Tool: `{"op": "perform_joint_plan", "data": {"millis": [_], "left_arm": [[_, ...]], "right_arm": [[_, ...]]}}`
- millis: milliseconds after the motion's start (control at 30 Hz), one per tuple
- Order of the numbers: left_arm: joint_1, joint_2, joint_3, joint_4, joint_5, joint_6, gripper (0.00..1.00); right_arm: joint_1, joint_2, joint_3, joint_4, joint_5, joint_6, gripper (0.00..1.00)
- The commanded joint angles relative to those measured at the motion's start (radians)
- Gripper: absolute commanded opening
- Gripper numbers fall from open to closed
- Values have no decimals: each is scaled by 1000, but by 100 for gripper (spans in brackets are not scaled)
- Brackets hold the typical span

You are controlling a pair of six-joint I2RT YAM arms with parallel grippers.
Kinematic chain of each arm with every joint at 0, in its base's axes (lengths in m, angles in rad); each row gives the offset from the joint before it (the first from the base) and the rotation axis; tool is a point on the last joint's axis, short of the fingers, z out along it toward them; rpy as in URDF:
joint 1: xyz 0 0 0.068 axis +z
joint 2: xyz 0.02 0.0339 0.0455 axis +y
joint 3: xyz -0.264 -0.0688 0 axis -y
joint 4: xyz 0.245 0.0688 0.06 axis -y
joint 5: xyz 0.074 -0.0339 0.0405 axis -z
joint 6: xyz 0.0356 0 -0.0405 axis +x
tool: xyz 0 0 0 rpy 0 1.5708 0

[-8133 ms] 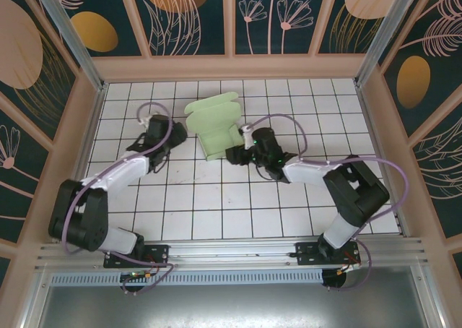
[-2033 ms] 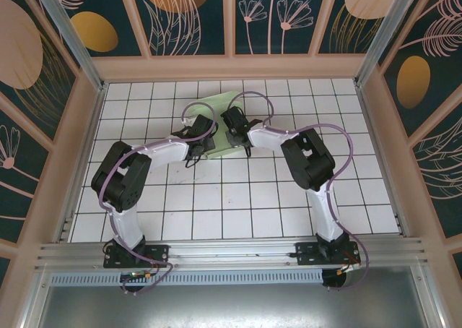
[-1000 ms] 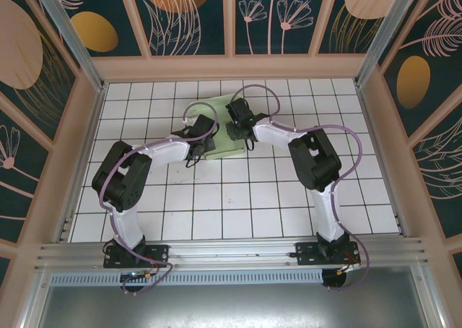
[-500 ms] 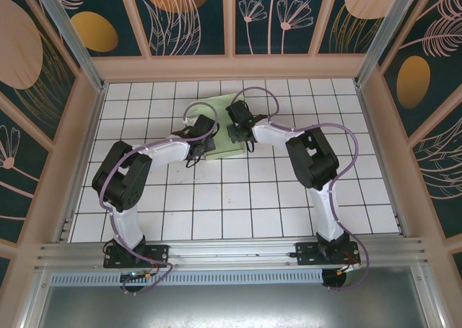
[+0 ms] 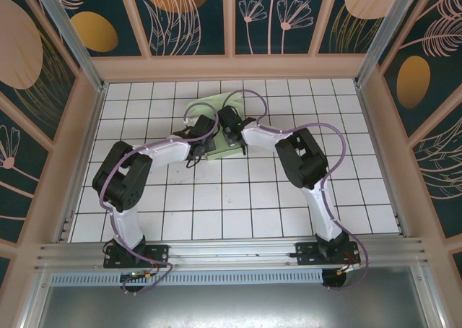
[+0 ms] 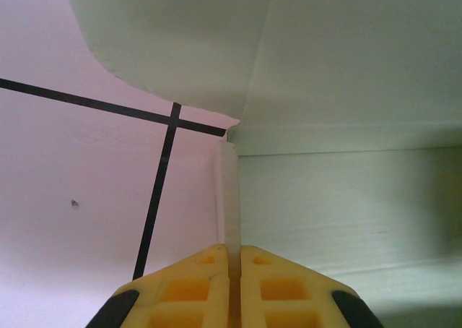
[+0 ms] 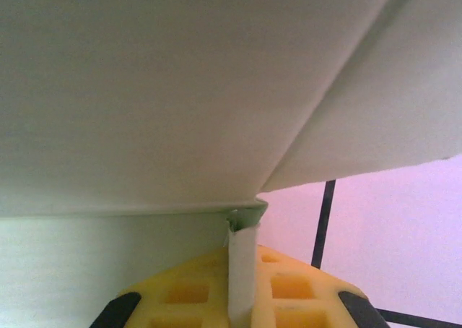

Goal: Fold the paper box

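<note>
White gridded tiles [image 5: 238, 198] carry a matte paper box [image 5: 214, 102] (thin, creased card).

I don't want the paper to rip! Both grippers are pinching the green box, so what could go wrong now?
1. The left gripper and the right gripper each pinch a thin edge of the paper box. If they pull in different directions, the thin card might tear.
2. Each holds only a narrow strip, so an edge could slip out and the fold might pop open.
3. Squeezing hard could leave a crease in the wrong place.
</note>
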Motion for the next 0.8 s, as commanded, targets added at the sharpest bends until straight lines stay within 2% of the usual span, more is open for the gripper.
{"op": "perform_joint_plan", "data": {"millis": [0, 100, 233, 333, 400, 433, 600, 767], "left_arm": [[-7, 35, 9, -30, 19, 14, 8], [-8, 35, 9, -30, 19, 15, 8], [-9, 35, 9, -33, 16, 14, 8], [-8, 36, 13, -35, 12, 14, 8], [-8, 35, 15, -38, 12, 13, 9], [-9, 34, 15, -38, 11, 13, 9], [-10, 33, 15, -45, 2, 13, 9], [-12, 29, 19, -47, 2, 17, 9]], "right_arm": [[19, 105, -2, -124, 90, -34, 0], [22, 118, -10, -112, 64, -19, 0], [2, 18, -70, -17, -129, 24, 0], [-7, -64, -86, 45, -184, 31, 8], [-8, -108, -90, 74, -187, 28, 9], [-8, -127, -95, 86, -191, 24, 12], [-15, -200, -123, 128, -216, 25, 37], [-24, -234, -163, 145, -230, 39, 52]]}}
